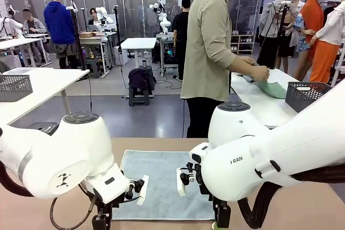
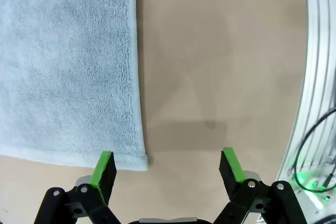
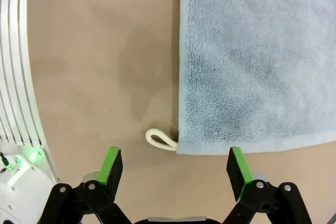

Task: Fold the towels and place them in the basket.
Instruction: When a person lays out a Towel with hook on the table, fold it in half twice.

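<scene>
With both spread wide over the desk (image 2: 210,51), my left pincer (image 2: 167,156) hangs just outside one near corner of the flat towel (image 1: 161,187) and my right pincer (image 3: 173,153) straddles the other, looped corner.

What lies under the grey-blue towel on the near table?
The towel lies flat on the tan table, which shows along its edges; whatever might sit beneath its middle is covered.

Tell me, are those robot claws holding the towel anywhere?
No, nothing is held. The left gripper and right gripper both stand open, each over a near corner of the flat towel.
</scene>
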`<state>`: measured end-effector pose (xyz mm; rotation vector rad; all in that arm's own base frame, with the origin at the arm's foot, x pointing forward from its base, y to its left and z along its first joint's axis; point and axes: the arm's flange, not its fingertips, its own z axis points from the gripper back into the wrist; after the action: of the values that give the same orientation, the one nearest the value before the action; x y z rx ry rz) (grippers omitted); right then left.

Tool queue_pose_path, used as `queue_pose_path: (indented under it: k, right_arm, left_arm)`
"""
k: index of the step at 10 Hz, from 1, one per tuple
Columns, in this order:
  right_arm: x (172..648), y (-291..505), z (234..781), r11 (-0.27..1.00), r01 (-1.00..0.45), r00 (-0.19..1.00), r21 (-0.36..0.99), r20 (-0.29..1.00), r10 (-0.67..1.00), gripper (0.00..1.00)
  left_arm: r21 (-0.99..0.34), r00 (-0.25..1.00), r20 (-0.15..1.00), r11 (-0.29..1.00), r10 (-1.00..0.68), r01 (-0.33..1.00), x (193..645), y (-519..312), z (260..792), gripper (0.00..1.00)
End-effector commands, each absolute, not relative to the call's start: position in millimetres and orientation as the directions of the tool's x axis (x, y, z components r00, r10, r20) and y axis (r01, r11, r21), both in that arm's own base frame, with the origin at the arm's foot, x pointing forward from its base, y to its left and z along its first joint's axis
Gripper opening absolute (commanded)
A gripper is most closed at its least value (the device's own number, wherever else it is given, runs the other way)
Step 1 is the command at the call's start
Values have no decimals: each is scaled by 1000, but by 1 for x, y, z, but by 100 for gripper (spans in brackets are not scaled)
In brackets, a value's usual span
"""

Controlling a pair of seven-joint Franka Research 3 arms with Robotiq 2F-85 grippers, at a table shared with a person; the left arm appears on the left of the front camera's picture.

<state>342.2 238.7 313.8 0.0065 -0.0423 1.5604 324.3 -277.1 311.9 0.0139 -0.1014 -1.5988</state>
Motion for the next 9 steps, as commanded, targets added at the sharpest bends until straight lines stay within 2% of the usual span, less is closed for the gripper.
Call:
queue_pose_path:
  k: [1,3,4,9]
  right_arm:
    - [328,230,301,28,-999,27,-43,7,1000,100]
    - [329,231,300,62,-998,62,-8,27,998,100]
    - [343,237,307,10,-1000,10,-12,21,1000,100]
    - [345,239,306,30,-999,30,-16,17,999,100]
  left_arm:
    - [112,-60,48,-54,-997,992,311,-258,305,100]
    - [113,-80,57,-74,-995,991,311,-256,311,100]
    - [81,-40,47,-36,-998,996,328,-273,312,100]
    - [86,-44,56,-40,-997,995,330,-272,314,100]
